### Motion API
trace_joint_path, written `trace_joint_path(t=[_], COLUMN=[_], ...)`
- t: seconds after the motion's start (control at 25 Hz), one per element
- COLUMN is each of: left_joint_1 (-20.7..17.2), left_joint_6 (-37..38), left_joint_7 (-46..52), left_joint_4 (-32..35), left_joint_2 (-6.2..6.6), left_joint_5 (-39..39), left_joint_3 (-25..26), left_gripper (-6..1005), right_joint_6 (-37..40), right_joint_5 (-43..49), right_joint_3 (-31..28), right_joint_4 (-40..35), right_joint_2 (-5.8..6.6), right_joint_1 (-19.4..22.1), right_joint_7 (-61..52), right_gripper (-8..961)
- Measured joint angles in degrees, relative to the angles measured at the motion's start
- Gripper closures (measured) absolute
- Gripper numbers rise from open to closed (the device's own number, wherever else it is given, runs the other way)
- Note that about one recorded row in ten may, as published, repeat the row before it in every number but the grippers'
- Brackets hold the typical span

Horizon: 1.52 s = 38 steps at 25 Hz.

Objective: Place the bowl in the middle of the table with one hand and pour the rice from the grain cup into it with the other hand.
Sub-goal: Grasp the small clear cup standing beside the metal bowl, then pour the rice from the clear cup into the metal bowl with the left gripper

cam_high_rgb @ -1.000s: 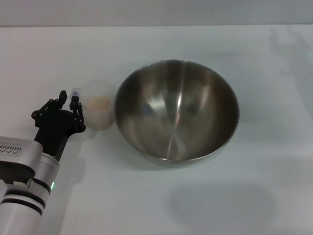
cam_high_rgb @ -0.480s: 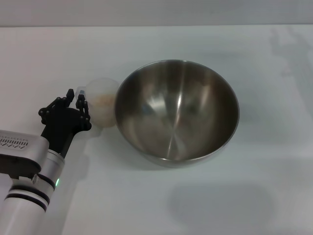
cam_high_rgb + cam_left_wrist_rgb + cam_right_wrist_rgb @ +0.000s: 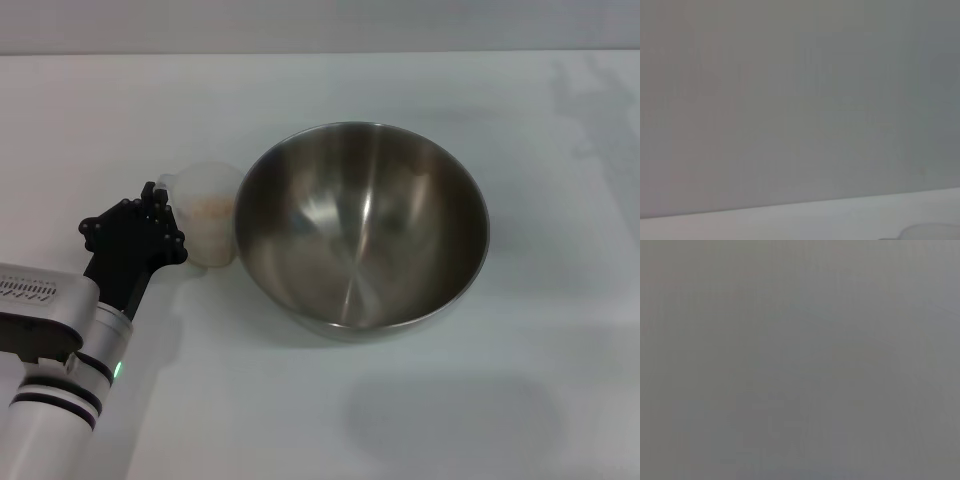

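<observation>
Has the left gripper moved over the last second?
Yes. In the head view the left gripper has closed in on the grain cup, toward the unmoved bowl.

A bare test bench of the lab kind: a plain white worktop (image 3: 520,400) against a blank grey wall (image 3: 320,25), holding only a steel bowl (image 3: 362,228) and a plastic cup (image 3: 208,212).

Left pincer (image 3: 157,197) low at left, fingers drawn together, arm angled forward

Plain grey wall (image 3: 320,25) behind, evenly lit.
</observation>
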<state>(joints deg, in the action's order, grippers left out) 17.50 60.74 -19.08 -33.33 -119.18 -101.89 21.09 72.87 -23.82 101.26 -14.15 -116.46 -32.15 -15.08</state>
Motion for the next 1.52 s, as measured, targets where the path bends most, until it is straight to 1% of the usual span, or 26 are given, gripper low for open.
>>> trace_joint_path(t=[0.4, 0.44, 0.52, 0.56, 0.6, 0.72, 0.76, 0.8, 0.84, 0.88, 1.0, 1.12, 1.16, 1.2, 1.24, 1.28, 1.32, 1.36, 1.4, 1.44, 1.52], left_joint_1=[0.50, 0.73, 0.79, 1.19, 1.19, 1.95, 2.73, 2.73, 3.65, 3.65, 4.95, 5.85, 6.20, 6.20, 6.55, 6.55, 6.74, 6.99, 6.99, 7.10, 7.15], left_joint_6=[6.67, 8.23, 8.84, 10.67, 10.67, 13.26, 14.62, 14.62, 15.86, 15.86, 17.37, 18.26, 18.48, 18.48, 18.54, 18.54, 18.54, 18.56, 18.56, 18.57, 18.58], left_joint_7=[0.65, 0.46, 0.44, 0.40, 0.40, -0.86, -3.88, -3.88, -8.27, -8.27, -15.32, -22.85, -27.30, -27.30, -31.97, -31.97, -34.73, -39.45, -39.45, -43.28, -44.96], left_joint_4=[0.60, 1.01, 1.22, 1.92, 1.92, 3.35, 3.95, 3.95, 4.17, 4.17, 4.34, 4.34, 4.28, 4.28, 4.09, 4.09, 3.98, 3.79, 3.79, 3.74, 3.74], left_joint_2=[0.00, -0.01, 0.00, 0.00, 0.00, 0.00, 0.00, 0.00, 0.00, 0.00, 0.00, 0.00, 0.00, 0.00, 0.00, 0.00, 0.00, 0.00, 0.00, 0.00, 0.00], left_joint_5=[-0.76, -0.82, -0.83, -1.15, -1.15, -2.94, -3.74, -3.74, -3.89, -3.89, -4.71, -7.41, -8.64, -8.64, -9.53, -9.53, -9.92, -10.79, -10.79, -11.96, -12.58], left_joint_3=[0.03, 0.02, 0.02, 0.02, 0.02, 0.34, 0.56, 0.56, 0.47, 0.47, 0.25, 0.45, 0.47, 0.47, 0.42, 0.42, 0.32, 0.20, 0.20, 0.18, 0.17], left_gripper=[972, 972, 973, 974, 974, 975, 974, 974, 974, 974, 973, 973, 974, 974, 974, 974, 974, 974, 974, 974, 974], right_joint_6=[0.00, 0.00, 0.00, 0.01, 0.01, 0.02, 0.04, 0.04, 0.05, 0.05, 0.07, 0.08, 0.08, 0.08, 0.08, 0.08, 0.08, 0.08, 0.08, 0.08, 0.08], right_joint_5=[0.00, 0.00, 0.00, 0.00, 0.00, 0.00, 0.00, 0.00, 0.00, 0.00, 0.00, 0.00, 0.00, 0.00, 0.00, 0.00, 0.00, 0.00, 0.00, 0.00, 0.00], right_joint_3=[0.07, 0.08, 0.08, 0.04, 0.04, -0.07, -0.19, -0.19, -0.24, -0.29, -0.35, -0.36, -0.36, -0.36, -0.36, -0.36, -0.36, -0.36, -0.36, -0.30, -0.23], right_joint_4=[-0.07, -0.19, -0.28, -0.34, -0.34, -0.35, -0.29, -0.29, -0.22, -0.11, -0.01, 0.04, 0.06, 0.06, 0.07, 0.07, 0.09, 0.21, 0.21, 0.48, 0.60], right_joint_2=[0.00, -0.07, -0.11, -0.15, -0.15, -0.16, -0.17, -0.17, -0.17, -0.17, -0.17, -0.17, -0.17, -0.17, -0.17, -0.17, -0.17, -0.16, -0.16, -0.08, -0.04], right_joint_1=[0.02, 0.02, 0.04, 0.07, 0.07, 0.14, 0.17, 0.17, 0.17, 0.17, 0.12, 0.10, 0.09, 0.09, 0.08, 0.07, 0.04, -0.08, -0.08, -0.24, -0.32], right_joint_7=[-0.03, 0.07, 0.15, 0.23, 0.23, 0.30, 0.35, 0.35, 0.35, 0.37, 0.40, 0.41, 0.42, 0.42, 0.43, 0.43, 0.46, 0.51, 0.51, 0.53, 0.53], right_gripper=[502, 502, 502, 502, 502, 502, 502, 502, 502, 503, 503, 503, 503, 503, 503, 503, 503, 503, 503, 503, 503])
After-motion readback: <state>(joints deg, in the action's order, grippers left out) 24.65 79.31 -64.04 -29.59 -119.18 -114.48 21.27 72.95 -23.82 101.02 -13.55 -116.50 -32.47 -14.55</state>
